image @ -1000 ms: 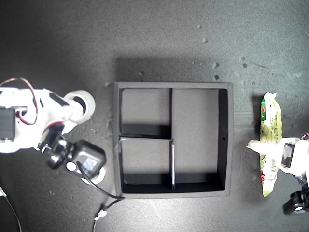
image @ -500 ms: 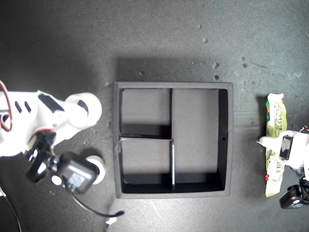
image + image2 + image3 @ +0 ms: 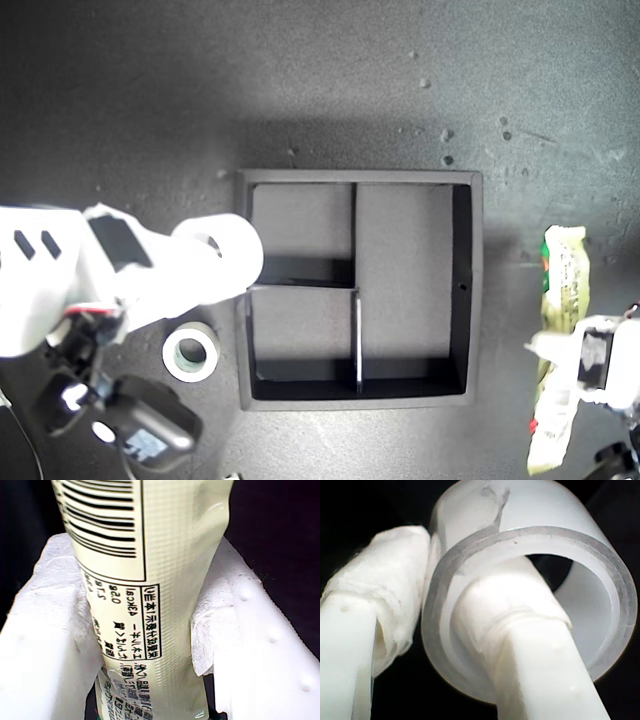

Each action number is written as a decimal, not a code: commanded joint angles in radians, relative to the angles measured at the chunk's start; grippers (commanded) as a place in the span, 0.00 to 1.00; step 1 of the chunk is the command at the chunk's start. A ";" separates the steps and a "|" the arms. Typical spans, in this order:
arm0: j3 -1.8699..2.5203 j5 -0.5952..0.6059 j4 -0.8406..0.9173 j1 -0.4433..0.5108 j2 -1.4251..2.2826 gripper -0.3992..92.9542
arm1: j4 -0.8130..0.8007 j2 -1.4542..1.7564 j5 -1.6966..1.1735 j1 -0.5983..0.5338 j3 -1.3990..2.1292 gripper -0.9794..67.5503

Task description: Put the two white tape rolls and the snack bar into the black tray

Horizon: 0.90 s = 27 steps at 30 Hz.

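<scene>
My second gripper is shut on a white tape roll, one finger through its open centre and the other outside its wall. It holds the roll raised over the black tray's wall on the exterior view's left. Another white tape roll with a greenish-grey core lies flat on the table beside that wall. At the exterior view's right my first gripper is shut on the snack bar, its padded fingers pressing both sides of the wrapper.
The tray's three compartments hold nothing. The second arm's dark camera housing and cable hang low at the exterior view's bottom left, close to the lying roll. Small white specks dot the dark table beyond the tray.
My second gripper has risen with its tape roll and moved toward the tray, uncovering the other roll. The snack bar has shifted toward the exterior view's bottom in my first gripper.
</scene>
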 commanded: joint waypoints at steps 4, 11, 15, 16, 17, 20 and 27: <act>-0.167 0.002 0.003 -0.014 -0.175 0.01 | -0.094 -0.110 -0.290 0.015 -0.261 0.05; -0.287 0.002 0.003 -0.012 -0.330 0.01 | -0.094 -0.382 -0.305 0.054 -0.565 0.05; -0.344 0.006 0.018 -0.017 -0.385 0.01 | -0.092 -0.403 -0.298 0.058 -0.581 0.05; -0.351 0.006 0.028 -0.018 -0.393 0.01 | -0.087 -0.403 -0.295 0.058 -0.583 0.05; -0.356 0.006 0.032 -0.020 -0.397 0.01 | -0.081 -0.403 -0.293 0.058 -0.583 0.05; -0.351 0.000 0.040 -0.026 -0.402 0.02 | -0.072 -0.403 -0.285 0.057 -0.581 0.05; -0.345 -0.049 0.104 -0.040 -0.397 0.16 | 0.025 -0.403 -0.281 0.071 -0.565 0.37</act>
